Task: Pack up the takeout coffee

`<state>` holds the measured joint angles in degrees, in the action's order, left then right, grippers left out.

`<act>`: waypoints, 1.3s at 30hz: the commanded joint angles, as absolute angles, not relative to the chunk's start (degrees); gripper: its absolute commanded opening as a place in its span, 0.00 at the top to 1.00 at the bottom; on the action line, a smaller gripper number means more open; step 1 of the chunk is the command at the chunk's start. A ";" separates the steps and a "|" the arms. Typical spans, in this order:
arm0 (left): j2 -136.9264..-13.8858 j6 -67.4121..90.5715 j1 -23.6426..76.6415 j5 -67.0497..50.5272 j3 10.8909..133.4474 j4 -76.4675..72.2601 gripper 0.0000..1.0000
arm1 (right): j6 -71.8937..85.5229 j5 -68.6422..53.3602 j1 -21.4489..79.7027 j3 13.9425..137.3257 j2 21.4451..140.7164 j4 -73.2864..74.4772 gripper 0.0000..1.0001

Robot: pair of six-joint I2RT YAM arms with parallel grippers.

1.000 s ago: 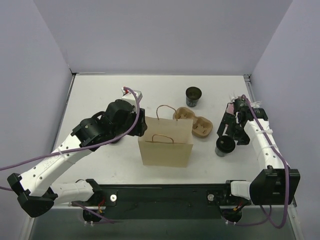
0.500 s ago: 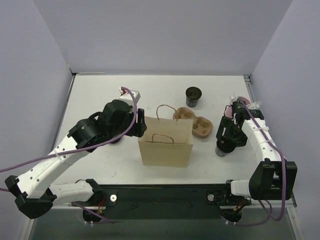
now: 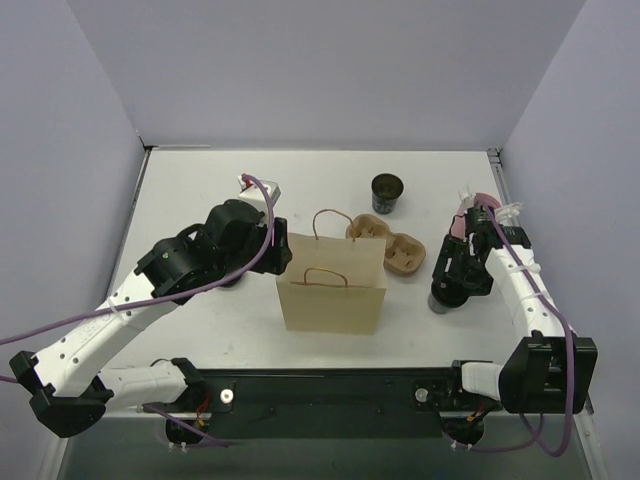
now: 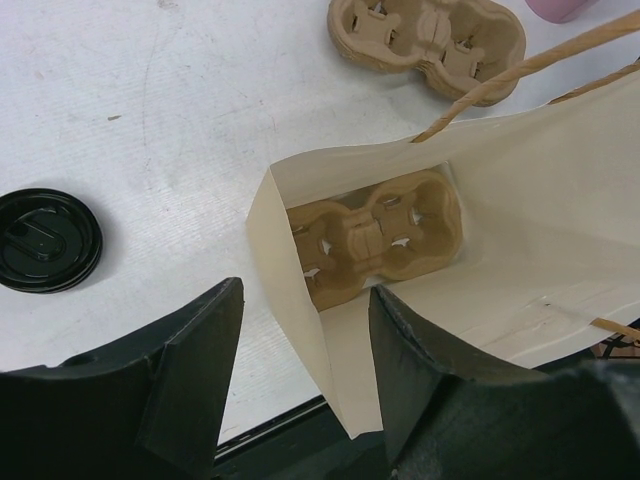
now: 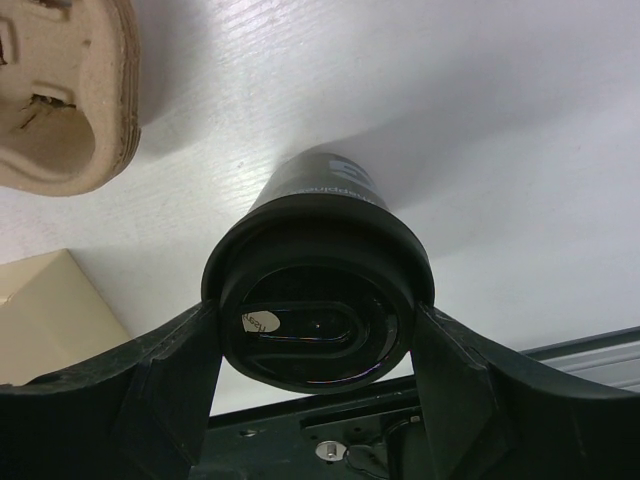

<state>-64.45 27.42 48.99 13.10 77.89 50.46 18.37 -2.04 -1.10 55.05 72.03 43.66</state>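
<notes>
Your right pincer [image 5: 316,335] has dropped around the lidded cup [image 5: 320,215] by the worktop's [image 3: 200,180] right edge; whether it grips yet is unclear. A lift likely comes next. Your left pincer [image 4: 305,300] hangs apart over the bag [image 4: 520,185].

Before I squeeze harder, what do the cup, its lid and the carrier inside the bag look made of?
The cup wall is dark, matte, printed: probably paper. The lid looks like glossy black plastic, catching highlights. The carrier looks like moulded pulp: tan, rough, fibrous edges.
</notes>
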 commanded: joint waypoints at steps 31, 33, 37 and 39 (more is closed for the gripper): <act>-62.14 26.01 47.90 8.53 74.97 37.88 1.00 | 17.41 -24.69 21.97 95.89 51.86 47.37 0.53; -62.14 26.80 47.81 8.96 74.79 38.32 1.00 | 16.88 -27.49 23.02 95.19 50.80 46.94 0.53; -63.63 28.12 47.72 10.28 76.20 42.35 1.00 | 17.14 -30.50 24.52 93.87 49.14 46.41 0.53; -63.90 28.21 47.72 10.02 76.20 42.71 1.00 | 17.49 -31.55 24.78 92.99 48.25 46.41 0.53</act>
